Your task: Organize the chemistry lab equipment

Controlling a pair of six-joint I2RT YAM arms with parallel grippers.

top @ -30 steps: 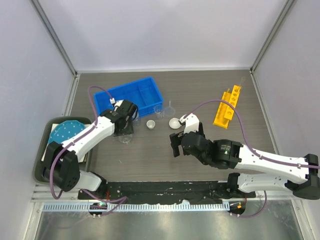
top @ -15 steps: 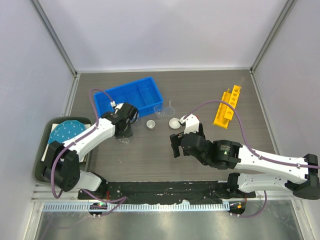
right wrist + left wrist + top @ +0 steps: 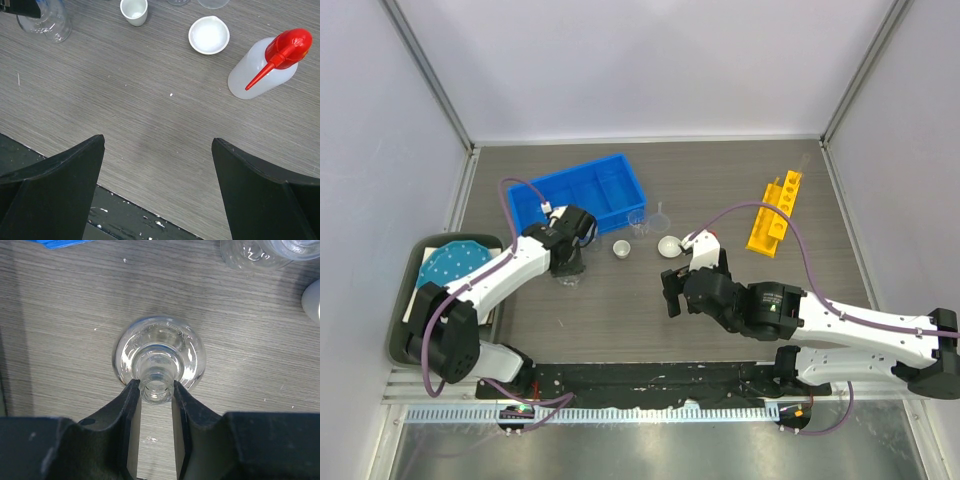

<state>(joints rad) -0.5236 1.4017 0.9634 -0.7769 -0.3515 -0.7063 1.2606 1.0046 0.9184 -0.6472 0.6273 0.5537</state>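
Tabletop grey woodgrain, white walls; left gripper pinches glass flask neck; right gripper wide.

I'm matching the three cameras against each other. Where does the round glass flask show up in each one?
Top external: the glass flask is left of centre, mostly hidden under the left pincer.
Left wrist: it is at dead centre, seen from above, with its neck between the fingers.
Right wrist: it is in the top-left corner.
Shared landmark: the left pincer at the flask's neck shows in all three views.
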